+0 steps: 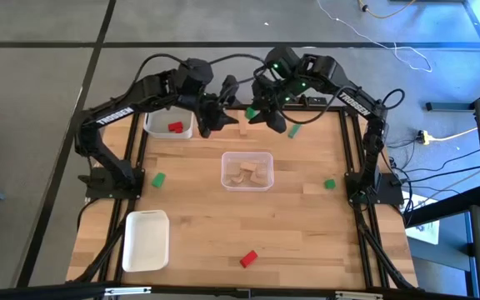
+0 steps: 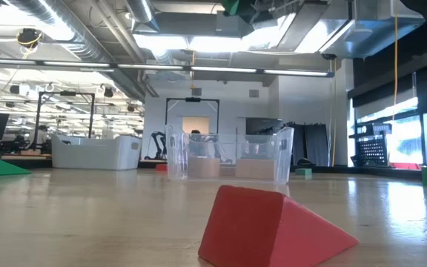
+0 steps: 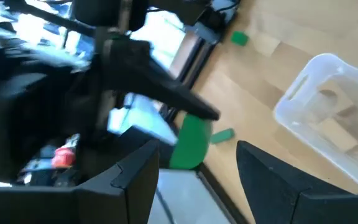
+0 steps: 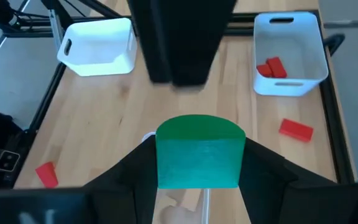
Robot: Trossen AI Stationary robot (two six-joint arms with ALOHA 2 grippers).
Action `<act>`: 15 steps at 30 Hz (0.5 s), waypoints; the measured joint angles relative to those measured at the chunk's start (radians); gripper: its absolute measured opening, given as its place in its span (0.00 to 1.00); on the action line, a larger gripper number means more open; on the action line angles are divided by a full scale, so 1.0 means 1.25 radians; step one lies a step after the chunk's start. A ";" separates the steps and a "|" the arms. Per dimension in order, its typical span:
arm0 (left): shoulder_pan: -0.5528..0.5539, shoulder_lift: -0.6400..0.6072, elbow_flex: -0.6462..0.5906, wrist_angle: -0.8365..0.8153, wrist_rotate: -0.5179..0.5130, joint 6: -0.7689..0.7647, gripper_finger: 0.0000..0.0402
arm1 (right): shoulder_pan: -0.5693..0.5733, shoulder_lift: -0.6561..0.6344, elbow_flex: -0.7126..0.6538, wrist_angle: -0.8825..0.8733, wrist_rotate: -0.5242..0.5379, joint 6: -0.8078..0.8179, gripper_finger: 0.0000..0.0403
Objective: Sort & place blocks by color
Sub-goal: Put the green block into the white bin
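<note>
While both arms meet above the table's far edge, the right gripper (image 4: 197, 171) clamps a green block (image 4: 197, 152) by its two sides, rounded end up, flat faces toward the wrist camera. From above it is only a green speck (image 1: 251, 112) between the grippers. The left gripper (image 3: 197, 171) hangs open just beside it, holding nothing; its wrist view shows the green block (image 3: 191, 143) edge-on.

A clear tray (image 1: 247, 170) at mid-table holds light-wood blocks (image 1: 248, 173). A white tray (image 1: 170, 123) at far left holds red blocks (image 1: 175, 127); another white tray (image 1: 146, 240) sits at near left. Loose green blocks lie at left (image 1: 157, 178), right (image 1: 329, 184) and far right (image 1: 293, 131). A red block (image 1: 248, 258) lies near the front edge; only the low view shows it as a wedge (image 2: 273, 230), long axis left-right.

Behind the pale wooden table (image 1: 307, 233) is an open workshop with ceiling ducts.
</note>
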 joint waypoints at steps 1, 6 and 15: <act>-0.001 0.001 -0.001 -0.007 0.009 0.000 0.51 | 0.000 0.000 0.000 0.003 -0.001 -0.010 0.43; -0.008 0.010 0.000 -0.003 0.011 0.007 0.51 | 0.000 0.000 0.000 0.012 -0.050 -0.016 0.43; -0.012 0.026 0.000 0.012 0.009 0.008 0.51 | 0.001 0.000 0.000 0.032 -0.062 -0.016 0.43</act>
